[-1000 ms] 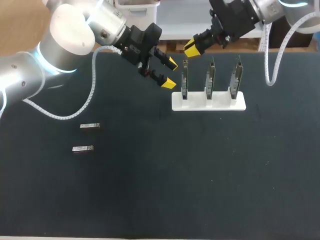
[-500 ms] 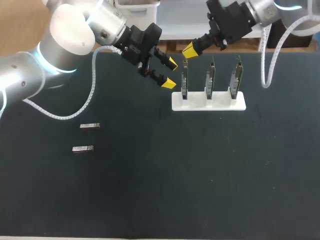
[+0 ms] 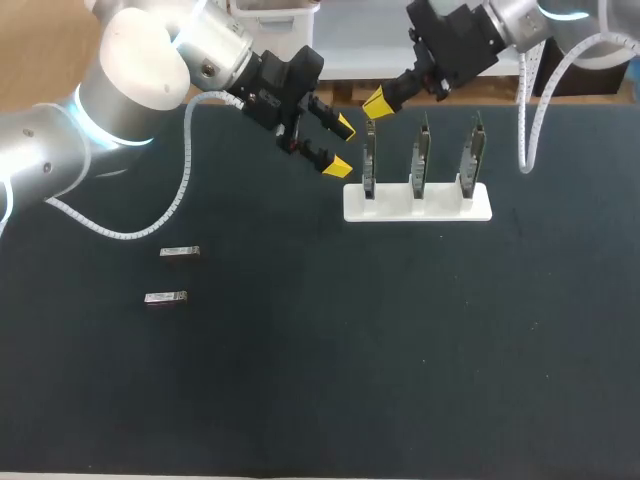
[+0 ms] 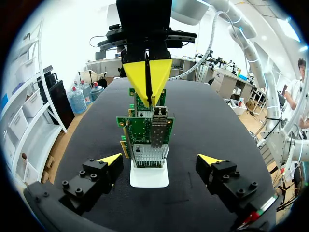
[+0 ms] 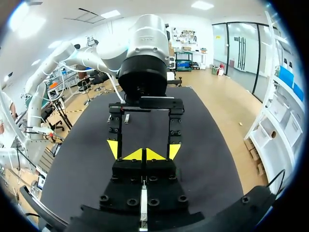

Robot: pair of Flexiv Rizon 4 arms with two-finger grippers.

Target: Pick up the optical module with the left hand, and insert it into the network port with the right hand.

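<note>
Two small silver optical modules [image 3: 180,252] [image 3: 165,298] lie flat on the black mat at the left, far from both grippers. A white stand [image 3: 417,203] holds three upright green network cards [image 3: 369,160] in a row. My left gripper [image 3: 340,147] hovers open and empty just left of the leftmost card. In the left wrist view it [image 4: 160,159] faces that card's broad side, with the card's metal port cage [image 4: 158,129] towards it. My right gripper [image 3: 377,102] is shut, with nothing seen between its yellow tips, just above the leftmost card's top [image 4: 147,77]. In the right wrist view it [image 5: 143,154] points at the left gripper's fingers [image 5: 112,147].
The black mat [image 3: 400,340] covers the table. The stand's other two cards [image 3: 422,155] [image 3: 471,150] stand to the right of the grippers. My left arm [image 3: 150,70] reaches in over the mat's back left corner.
My right gripper has closed its fingers fully and shifted a little to the left, above the leftmost card. The left arm and the modules have not moved.
</note>
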